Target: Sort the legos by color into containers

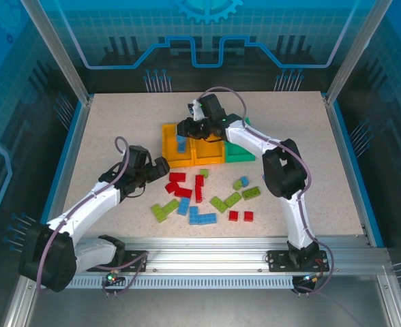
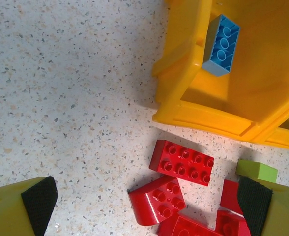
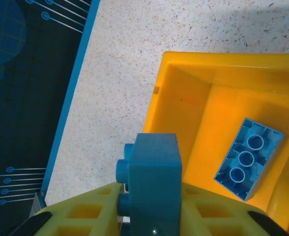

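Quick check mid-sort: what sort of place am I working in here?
Probably a robot demo or lab cell: aluminium frame posts, blue printed panels enclosing a speckled table, left arm and right arm bolted to a rail.

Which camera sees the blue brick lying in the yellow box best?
The right wrist camera: the blue brick is big and sharp in the yellow box, hollow side up. The left wrist camera shows the brick smaller, near the picture's top. The top camera shows a tiny blue speck.
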You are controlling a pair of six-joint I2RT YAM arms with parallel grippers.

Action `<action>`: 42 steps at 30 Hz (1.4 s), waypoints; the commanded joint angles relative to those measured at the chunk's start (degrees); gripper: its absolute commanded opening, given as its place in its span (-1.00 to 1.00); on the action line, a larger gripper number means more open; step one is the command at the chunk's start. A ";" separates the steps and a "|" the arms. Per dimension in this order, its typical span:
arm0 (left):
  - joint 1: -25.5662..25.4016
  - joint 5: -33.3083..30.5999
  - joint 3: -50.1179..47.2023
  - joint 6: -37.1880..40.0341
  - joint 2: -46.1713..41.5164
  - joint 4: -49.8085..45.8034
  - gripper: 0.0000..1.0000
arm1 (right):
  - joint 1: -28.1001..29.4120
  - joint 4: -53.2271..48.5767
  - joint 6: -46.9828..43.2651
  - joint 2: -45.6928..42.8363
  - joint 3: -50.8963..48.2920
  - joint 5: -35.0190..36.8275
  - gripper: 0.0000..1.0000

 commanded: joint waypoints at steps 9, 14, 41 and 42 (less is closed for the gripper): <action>-0.59 0.69 -3.51 -0.61 -2.01 -0.56 0.97 | 1.28 -2.21 -2.76 -1.41 2.47 -1.28 0.59; -1.27 0.73 -3.87 -0.83 -2.56 -0.16 0.97 | 1.37 -4.49 -9.38 -11.22 -6.65 4.30 0.67; -4.26 0.43 -3.16 -1.58 -1.21 -0.82 0.97 | 15.14 -19.74 4.26 -22.61 -32.68 31.74 0.60; -4.27 0.34 -3.30 -1.51 -1.41 -0.81 0.97 | 15.38 -19.77 4.24 -21.49 -32.10 32.00 0.58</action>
